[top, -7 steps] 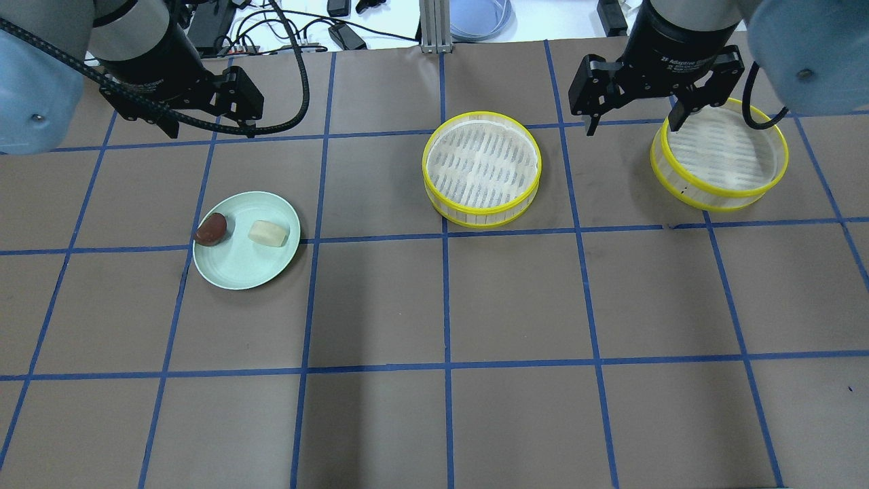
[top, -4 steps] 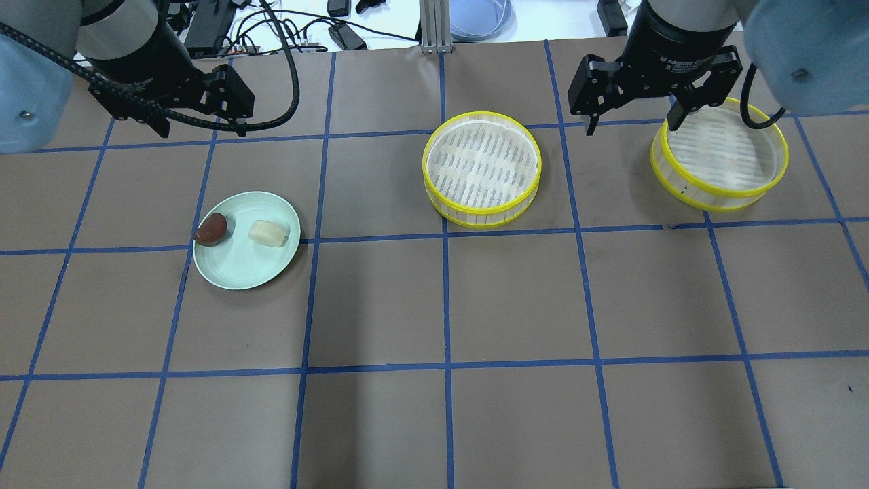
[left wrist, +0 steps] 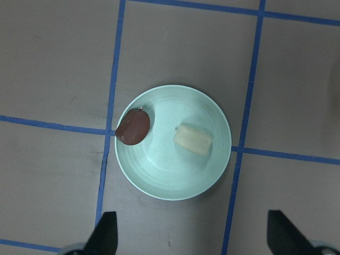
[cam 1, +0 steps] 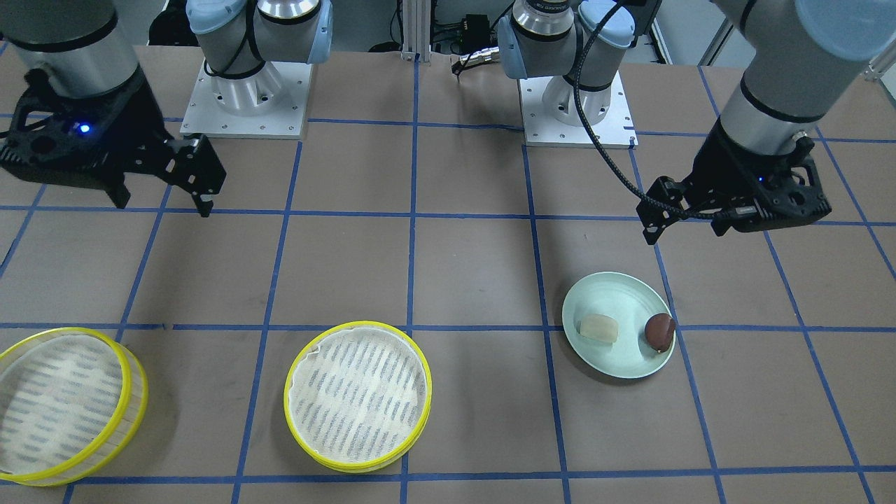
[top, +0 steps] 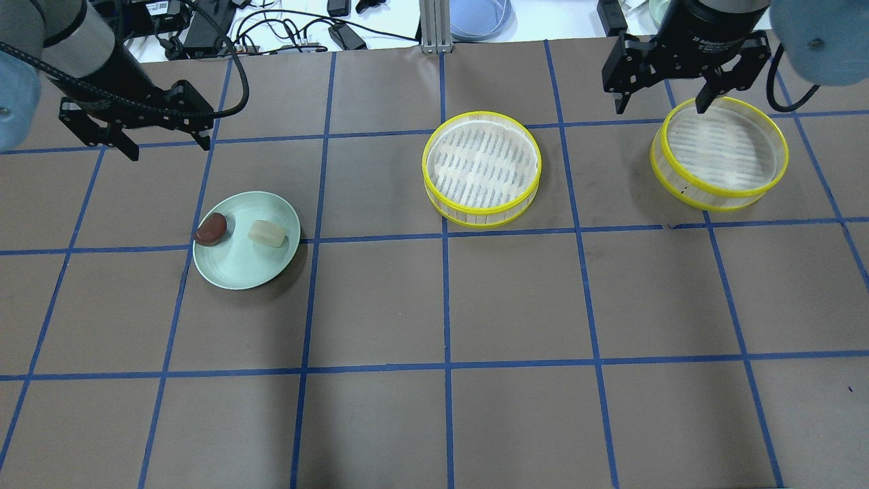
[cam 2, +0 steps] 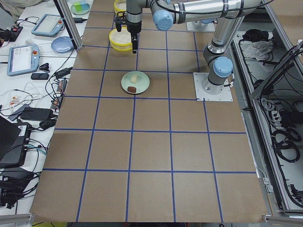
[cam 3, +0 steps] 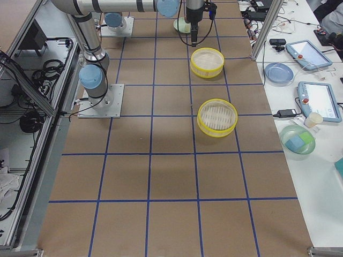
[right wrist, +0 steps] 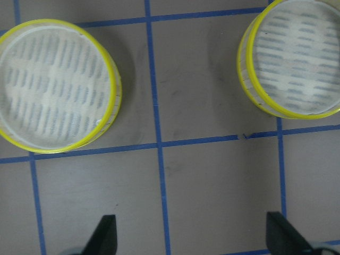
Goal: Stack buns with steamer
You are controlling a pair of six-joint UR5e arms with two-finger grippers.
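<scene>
Buns, a blocky pale cream bun (top: 267, 233) and a rounded dark reddish-brown bun (top: 211, 229), lie on the pale green plate (top: 239, 275). Yellow-rimmed cloth-lined steamer trays (top: 482, 216) (top: 713, 195) stand apart. Left gripper (top: 168, 148) and right gripper (top: 660, 109) hang with fingers spread.

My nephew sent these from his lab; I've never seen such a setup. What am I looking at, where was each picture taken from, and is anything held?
Two robot arms stand at a brown table taped into blue squares; each ends in a two-finger gripper. One camera looks down from behind the robot, one faces it across the table, two look along the table from its ends, and one sits on each wrist. On the table: a pale green plate carrying a cream bun and a reddish-brown bun, plus two yellow-rimmed steamer trays, the middle tray and the end tray. The left gripper hangs high near the plate, the right gripper near the trays. Both are open, holding nothing.
</scene>
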